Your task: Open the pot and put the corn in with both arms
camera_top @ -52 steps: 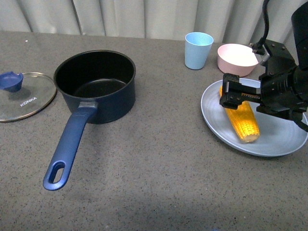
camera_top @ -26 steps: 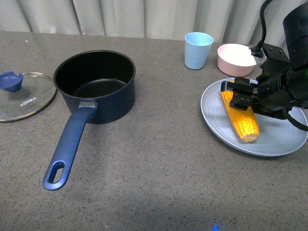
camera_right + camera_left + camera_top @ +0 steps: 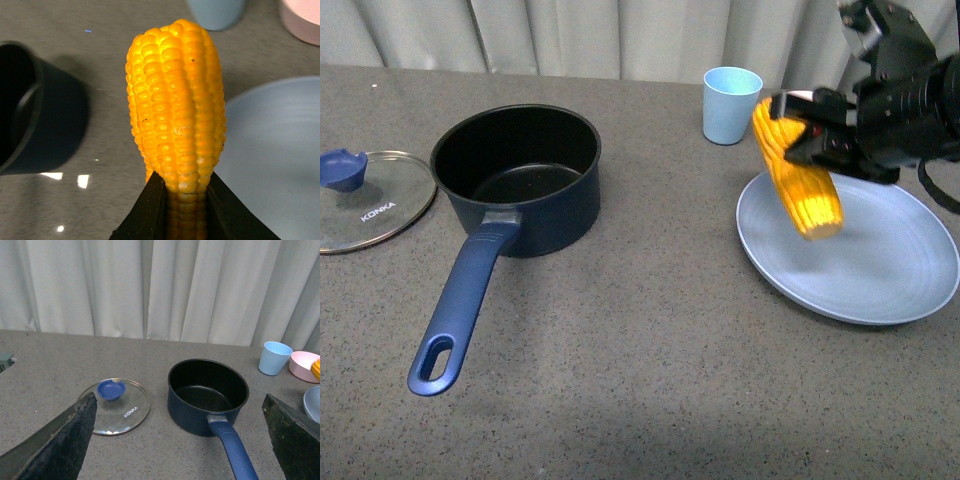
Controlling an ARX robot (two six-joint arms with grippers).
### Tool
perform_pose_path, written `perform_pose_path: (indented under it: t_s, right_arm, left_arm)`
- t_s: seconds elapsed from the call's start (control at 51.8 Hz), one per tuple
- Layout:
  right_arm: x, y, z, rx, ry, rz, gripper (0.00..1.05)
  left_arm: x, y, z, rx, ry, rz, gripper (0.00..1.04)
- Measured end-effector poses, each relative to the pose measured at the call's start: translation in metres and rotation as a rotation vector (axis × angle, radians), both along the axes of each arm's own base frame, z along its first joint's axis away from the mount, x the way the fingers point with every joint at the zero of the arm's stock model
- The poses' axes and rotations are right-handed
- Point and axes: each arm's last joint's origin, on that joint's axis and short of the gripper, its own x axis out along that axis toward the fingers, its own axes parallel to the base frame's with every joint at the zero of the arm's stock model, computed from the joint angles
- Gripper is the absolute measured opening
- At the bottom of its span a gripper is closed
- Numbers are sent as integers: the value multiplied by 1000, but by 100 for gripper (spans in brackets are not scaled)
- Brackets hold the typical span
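The grey table (image 3: 650,390) carries a dark blue saucepan (image 3: 552,212), uncovered, its long handle pointing toward the camera. Well apart on the right lies a pale blue plate (image 3: 885,275). The glass lid (image 3: 380,212) lies flat just left of the saucepan. The right gripper (image 3: 790,130) pinches the corn cob (image 3: 802,185), which hangs tilted above the plate's far rim. The left gripper (image 3: 178,397) is spread wide. A light blue cup (image 3: 731,103) stands behind.

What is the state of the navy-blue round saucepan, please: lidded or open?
Open: the navy-blue saucepan shows its empty black inside; the round glass lid lies flat beside it.
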Motion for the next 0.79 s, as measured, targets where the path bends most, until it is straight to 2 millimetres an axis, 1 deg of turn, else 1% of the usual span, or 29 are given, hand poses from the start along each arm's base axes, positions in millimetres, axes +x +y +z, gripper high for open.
perform_pose_path:
  t_s: [0.096,0.154,0.193,0.309,0.386,0.482,0.617,0.733,0.791]
  right_arm:
    - [8,33,20,72,-26,119,13]
    - [15,49,28,111,-27,162,13]
    - [21,63,32,149,-18,199,13]
    - [39,99,36,226,19,243,12]
    - [52,118,36,255,38,244,12]
    - [64,140,39,274,56,247,12]
    - [68,165,33,259,103,268,12]
    - [65,183,17,226,156,284,12]
    - [65,188,11,213,171,287,12]
  left_arm:
    - [0,0,0,0,0,0,98]
    - [0,0,0,0,0,0,98]
    - [0,0,0,0,0,0,98]
    - [0,0,0,0,0,0,98]
    - [0,0,0,0,0,0,98]
    - [0,0,0,0,0,0,98]
    - [0,0,0,0,0,0,98]
    - [0,0,0,0,0,0,98]
    - [0,0,0,0,0,0,98]
